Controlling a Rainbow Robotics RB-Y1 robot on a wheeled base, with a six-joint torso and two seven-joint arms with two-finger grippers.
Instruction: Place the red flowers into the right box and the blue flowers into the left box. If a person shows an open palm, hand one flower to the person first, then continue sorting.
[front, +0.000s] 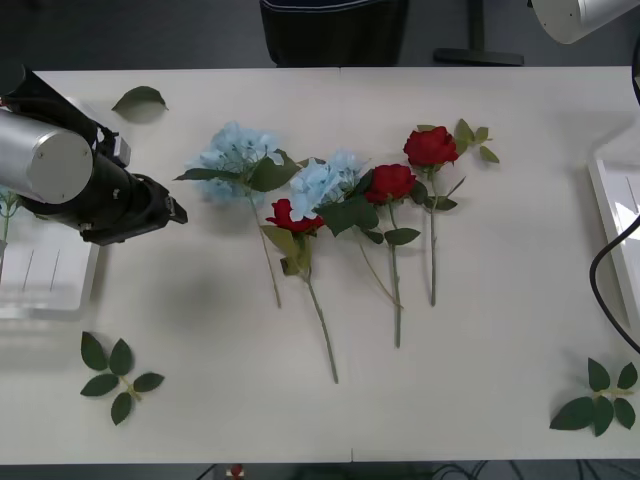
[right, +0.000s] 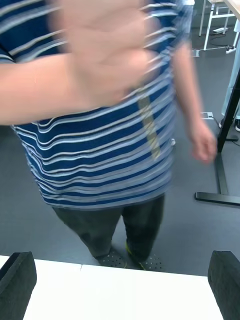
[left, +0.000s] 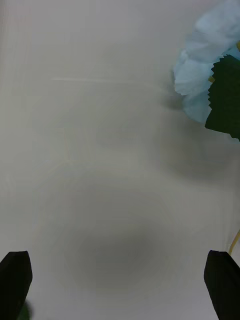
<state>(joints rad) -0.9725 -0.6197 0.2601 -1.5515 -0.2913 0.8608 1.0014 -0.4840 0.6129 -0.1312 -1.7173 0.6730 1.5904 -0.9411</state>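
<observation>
White bench (front: 480, 380) top, and the flowers lie spread across its middle. Two blue flowers: one (front: 232, 152) to the left, one (front: 325, 182) nearer centre, its head touching the neighbouring roses' leaves. Three red flowers: one (front: 293, 217) low between the blue stems, one (front: 390, 183) just right of the second blue head, one (front: 430, 146) farthest right and farthest back. All stems point toward the robot.

Left gripper (front: 172, 210) hovers over bare bench just left of the first blue flower, black fingers (left: 15, 277) spread wide at both corners of its wrist view, holding nothing; the pale blue head (left: 210, 65) sits close ahead of it. Left box (front: 50, 280) lies under the left arm at the bench's left edge; right box (front: 615, 215) shows its rim at the right edge.

Right gripper (right: 120, 280) has its fingers (right: 225, 277) wide apart too, empty, facing past the bench edge at the person (right: 110, 150) in the striped top, who holds a hand (right: 102, 47) up toward the camera, blurred.

Leaf sprigs (front: 115, 372) lie near the front corners.
</observation>
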